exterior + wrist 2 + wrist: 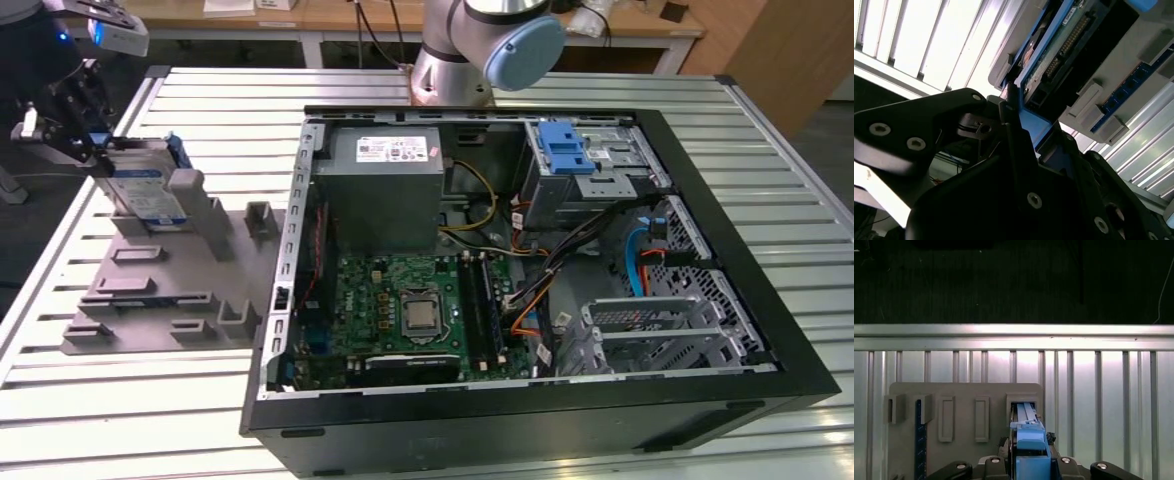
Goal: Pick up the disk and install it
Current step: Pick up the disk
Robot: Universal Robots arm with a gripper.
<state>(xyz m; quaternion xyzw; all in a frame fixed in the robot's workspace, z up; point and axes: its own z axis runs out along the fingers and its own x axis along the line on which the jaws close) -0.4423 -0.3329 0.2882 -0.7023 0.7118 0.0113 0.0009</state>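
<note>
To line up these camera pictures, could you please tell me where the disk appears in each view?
Exterior view: the disk stands upright in the grey holder, at the exterior view's left.
First wrist view: the disk is edge-on, its blue frame facing the camera, in a holder slot.
Second wrist view: the disk is seen close up, showing its board side.
Shared landmark: the grey holder.

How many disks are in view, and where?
1. The disk stands upright in the grey fixture at the exterior view's left, its edge in the end effector. Others may be hidden in the computer case.
</note>
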